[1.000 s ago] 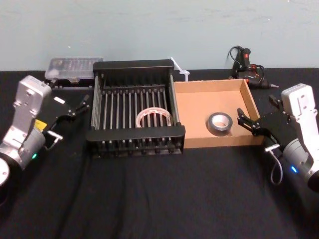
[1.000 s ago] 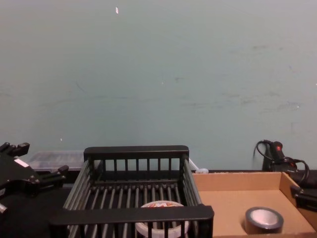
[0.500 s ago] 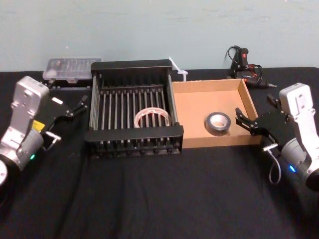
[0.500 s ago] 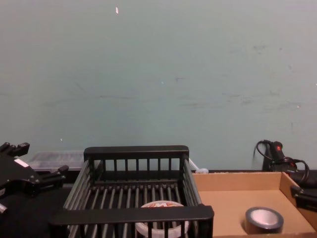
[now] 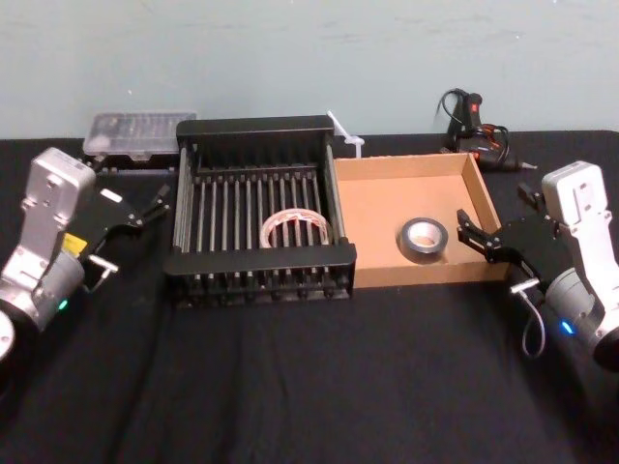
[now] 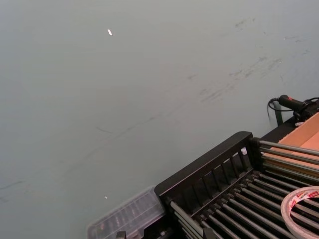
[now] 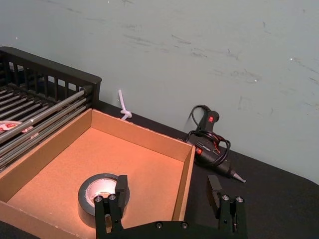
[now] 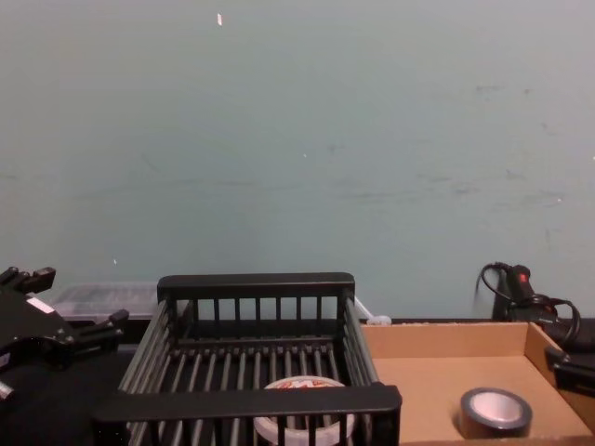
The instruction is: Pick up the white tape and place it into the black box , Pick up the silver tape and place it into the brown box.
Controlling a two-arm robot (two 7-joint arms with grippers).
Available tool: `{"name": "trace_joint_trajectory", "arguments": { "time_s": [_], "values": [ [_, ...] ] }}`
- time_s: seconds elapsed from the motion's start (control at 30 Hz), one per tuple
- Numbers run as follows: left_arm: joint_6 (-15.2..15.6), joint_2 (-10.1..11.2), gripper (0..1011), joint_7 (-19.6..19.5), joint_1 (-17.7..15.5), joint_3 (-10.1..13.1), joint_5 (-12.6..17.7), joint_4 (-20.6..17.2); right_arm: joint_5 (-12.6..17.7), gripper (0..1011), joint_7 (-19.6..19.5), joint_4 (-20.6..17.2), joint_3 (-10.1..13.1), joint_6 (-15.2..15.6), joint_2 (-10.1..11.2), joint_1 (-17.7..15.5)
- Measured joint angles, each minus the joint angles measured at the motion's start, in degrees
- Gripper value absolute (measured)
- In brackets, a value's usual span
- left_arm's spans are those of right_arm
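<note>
Both tapes boxed, grippers empty at the sides

Flat on the slatted bars of the black box lies the white tape, a thin ring with reddish marks on its top face, its hole pointing straight up. It sits toward the near right part of the basket, close to the broad flat front rim. The basket is rigid black with round parallel bars for a floor and short upright bars for walls.

Touching its right side stands the brown box, a shallow tan cardboard tray with low matte walls. The silver tape lies flat in its near middle part, dark grey on the outer wall, pale at the core, hole upward.

The left gripper hangs beside the basket's left wall, fingers spread, holding nothing. The right gripper sits at the tray's right wall, jaws wide apart and empty; the wrist view puts the silver roll just beyond one fingertip.

A clear plastic case and a black glue gun rest on the black cloth behind.
</note>
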Motion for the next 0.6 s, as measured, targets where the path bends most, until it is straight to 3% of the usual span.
{"name": "trace_joint_trajectory", "arguments": {
  "time_s": [0.6],
  "values": [
    [0.00,0.00,1001,0.00,0.00,0.00,0.00,0.00,0.00,1002,0.00,0.00,0.00,0.00,0.00,0.00]
  ]
}}
